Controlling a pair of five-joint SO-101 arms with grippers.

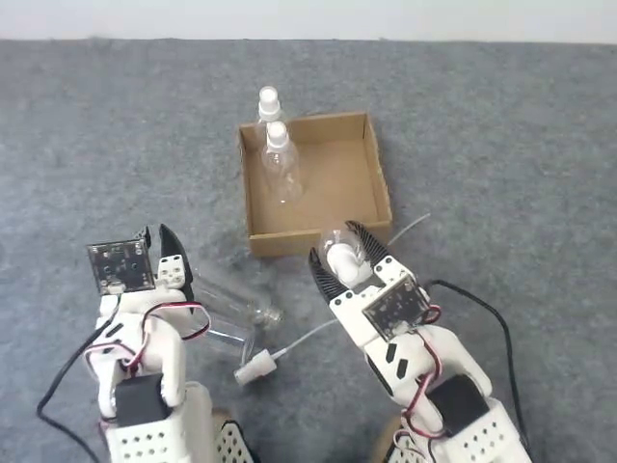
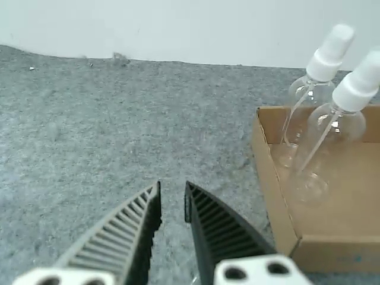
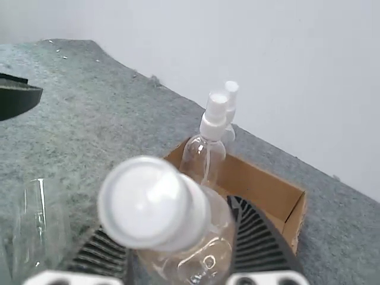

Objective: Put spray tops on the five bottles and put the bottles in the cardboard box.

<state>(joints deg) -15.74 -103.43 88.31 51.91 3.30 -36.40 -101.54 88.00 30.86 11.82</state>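
Bottles w/ white spray tops: 2 stand up in the cardboard box [image 1: 378, 183], both in the far corner on the left arm's side. The front bottle [image 1: 282, 172] is a bit more to the middle. The back bottle [image 1: 268, 100] is just behind it, by the far wall.

R side: the right gripper [image 1: 334, 245] is clamped on a 3rd one, the held bottle [image 1: 344, 260]. The black fingers squeeze its clear body from both sides. Its white top is on & points back at the wrist cam. It hangs just at the near wall of the box, on the outer side, not in yet.

L side: the left gripper [image 2: 172, 193] is over the grey mat [image 1: 501, 145], off to the side of the box. Its fingers are a little apart w/ a thin gap & nothing in it.

The 2 bare bottles lie on their sides on the mat, next to the left arm. Their open necks point to the right arm. The loose spray top [image 1: 256, 368] w/ its long thin tube lies on the mat just beside those bottles, between the 2 arms
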